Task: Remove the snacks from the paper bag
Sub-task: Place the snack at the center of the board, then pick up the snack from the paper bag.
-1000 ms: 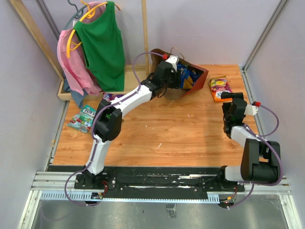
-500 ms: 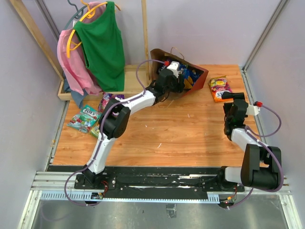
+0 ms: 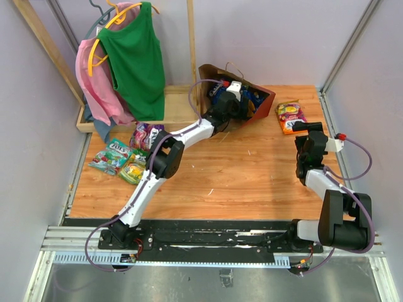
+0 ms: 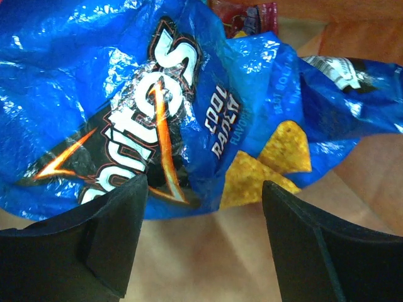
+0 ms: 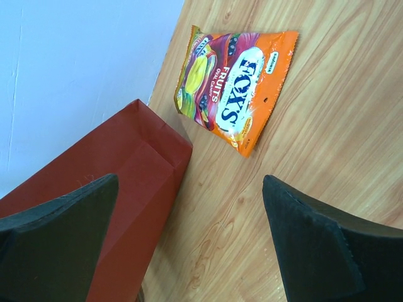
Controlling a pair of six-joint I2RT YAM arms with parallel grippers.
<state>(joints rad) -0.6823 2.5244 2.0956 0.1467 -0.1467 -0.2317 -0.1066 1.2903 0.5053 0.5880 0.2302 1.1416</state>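
Tabletop (image 3: 252,176): left jaws spread inside paper bag (image 3: 267,100); straddle Doritos bag (image 4: 157,94) crinkled lower edge. Right jaws spread.

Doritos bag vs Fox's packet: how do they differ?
Place: the Doritos bag lies inside the paper bag; the Fox's packet lies on the table outside it.
Colour: the Doritos bag is blue, the Fox's packet orange.
Shape: the Doritos bag is crumpled, the Fox's packet flat.
The open left hand is close at the Doritos bag; the open right hand hangs clear of the Fox's packet.
Both are glossy.
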